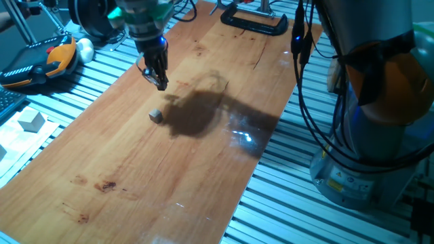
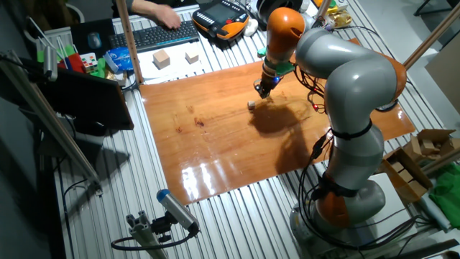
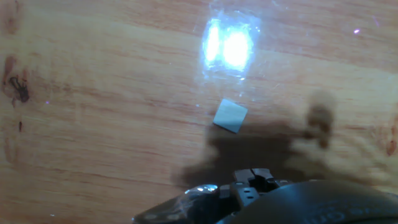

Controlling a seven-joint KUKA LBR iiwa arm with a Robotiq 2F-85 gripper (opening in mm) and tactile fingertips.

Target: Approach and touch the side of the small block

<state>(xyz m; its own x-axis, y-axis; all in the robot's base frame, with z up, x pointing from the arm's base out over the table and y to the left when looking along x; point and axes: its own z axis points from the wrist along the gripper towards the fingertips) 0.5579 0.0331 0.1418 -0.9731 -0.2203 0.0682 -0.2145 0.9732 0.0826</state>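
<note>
The small block (image 1: 156, 116) is a tiny pale beige cube lying on the wooden board (image 1: 135, 183), left of the arm's dark shadow. My gripper (image 1: 161, 85) hangs well above the board, a short way behind and slightly right of the block, apart from it. Its fingers look pressed together and hold nothing. In the other fixed view the block (image 2: 252, 105) lies just below-left of the gripper (image 2: 260, 92). In the hand view the block (image 3: 230, 116) sits mid-frame under a bright glare spot, with the gripper (image 3: 252, 176) dark at the bottom edge.
A larger whitish cube (image 1: 31, 120) lies off the board at the left. An orange teach pendant (image 1: 47, 61) and a black clamp (image 1: 254, 22) sit at the far end. The arm's base (image 1: 366, 149) and cables (image 1: 305, 102) stand right of the board. Two wooden blocks (image 2: 162, 59) lie near a keyboard (image 2: 162, 34).
</note>
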